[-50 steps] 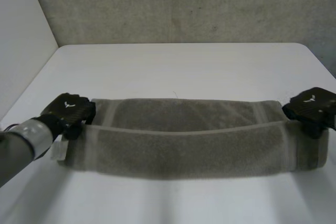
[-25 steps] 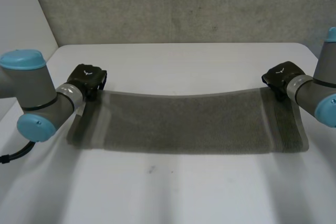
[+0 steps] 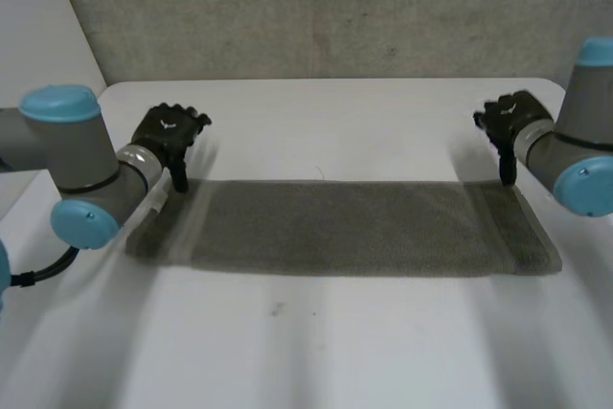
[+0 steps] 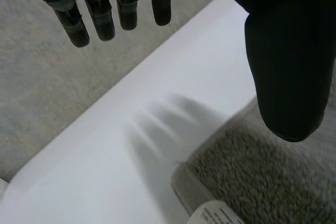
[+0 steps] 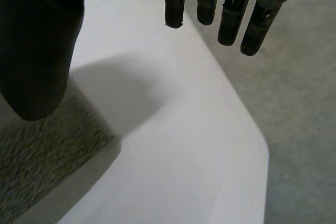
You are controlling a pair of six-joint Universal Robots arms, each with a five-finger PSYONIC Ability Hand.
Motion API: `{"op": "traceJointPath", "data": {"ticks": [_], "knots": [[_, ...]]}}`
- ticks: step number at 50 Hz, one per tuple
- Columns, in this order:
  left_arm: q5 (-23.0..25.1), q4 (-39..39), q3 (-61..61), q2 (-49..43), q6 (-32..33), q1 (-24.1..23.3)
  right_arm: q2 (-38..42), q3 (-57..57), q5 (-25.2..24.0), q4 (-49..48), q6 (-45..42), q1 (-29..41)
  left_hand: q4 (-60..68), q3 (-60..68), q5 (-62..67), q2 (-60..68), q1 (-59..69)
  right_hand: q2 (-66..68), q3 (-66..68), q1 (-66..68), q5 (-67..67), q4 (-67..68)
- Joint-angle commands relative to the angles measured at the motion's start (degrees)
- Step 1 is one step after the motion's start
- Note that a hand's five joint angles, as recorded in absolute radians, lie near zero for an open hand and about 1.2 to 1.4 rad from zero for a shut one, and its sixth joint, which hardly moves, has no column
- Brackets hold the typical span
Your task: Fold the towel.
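Note:
A grey-brown towel (image 3: 345,227) lies flat as a long folded strip across the white table (image 3: 326,122). My left hand (image 3: 169,131) hovers just beyond the towel's far left corner, open, fingers (image 4: 100,17) straight and apart from the thumb, nothing held. That corner (image 4: 247,182) with a white label (image 4: 215,216) lies under its thumb. My right hand (image 3: 506,122) hovers above the far right corner, open with straight fingers (image 5: 231,19), empty. The towel's corner (image 5: 47,156) lies below its thumb.
The table's far edge (image 3: 326,80) meets a grey wall (image 3: 316,7) behind. The table's right corner (image 5: 257,150) drops to grey floor past my right hand. Bare table spreads in front of the towel.
Both hands carried the towel's edge away from me, laid it flat, then let go and opened. The towel went from a sagging fold to a flat strip.

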Motion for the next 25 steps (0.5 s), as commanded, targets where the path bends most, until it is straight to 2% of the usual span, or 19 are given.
{"op": "traceJointPath", "data": {"ticks": [1, 3, 4, 6, 9, 11, 15, 17, 25], "knots": [[-0.57, -0.65, -7.23, 9.65, -3.98, -0.21, -11.74, 9.17, -1.16, -1.32, 6.59, -0.56, -1.06, -0.96, -2.49, -0.87, -1.31, -4.09, -3.98, -4.04, -3.45, -4.86], [-0.40, -0.57, -12.65, 14.11, -4.68, -0.12, -18.30, 18.08, -1.95, -3.68, 7.55, -0.74, -1.06, -0.96, -2.49, -0.87, -1.31, -4.09, -3.98, -4.04, -3.45, -4.86], [-0.40, -0.57, -12.68, 14.13, -4.68, -0.12, -18.33, 18.13, -1.95, -3.69, 7.55, -0.74, -1.06, -0.96, -2.49, -0.87, -1.31, -4.09, -3.98, -4.04, -3.45, -4.86], [-0.22, -0.48, -18.71, 18.41, -4.68, -0.21, -24.90, 28.80, -2.48, -7.45, 7.46, -0.74, -1.06, -0.96, -2.49, -0.87, -1.31, -4.09, -3.98, -4.04, -3.45, -4.86], [-0.13, -0.39, -22.00, 20.63, -4.77, -0.21, -27.91, 33.95, -2.65, -9.32, 7.55, -1.09, -1.06, -0.96, -2.49, -0.87, -1.31, -4.09, -3.98, -4.04, -3.45, -4.86], [-0.05, 0.57, -28.03, 24.57, -4.86, -0.21, -32.11, 43.31, -3.09, -12.99, 7.47, -2.93, -1.06, -0.96, -2.49, -0.87, -1.31, -4.09, -3.98, -4.04, -3.45, -4.86], [-0.05, 2.25, -32.90, 27.49, -5.47, -0.12, -34.42, 50.74, -4.41, -15.56, 7.46, -5.05, -1.06, -0.96, -2.49, -0.87, -1.31, -4.09, -3.98, -4.04, -3.45, -4.86], [-0.05, 4.17, -36.83, 29.50, -7.05, -0.03, -34.86, 56.69, -6.59, -17.39, 7.55, -6.97, -1.06, -0.96, -2.49, -0.87, -1.31, -3.68, -3.57, -3.64, -3.04, -4.46], [0.13, 6.99, -41.77, 33.11, -11.45, 0.58, -33.81, 64.88, -13.54, -24.68, 7.55, -12.60, -1.06, -0.96, -2.49, -0.87, -1.31, 0.19, 0.30, 0.23, 0.83, -0.59]]}}
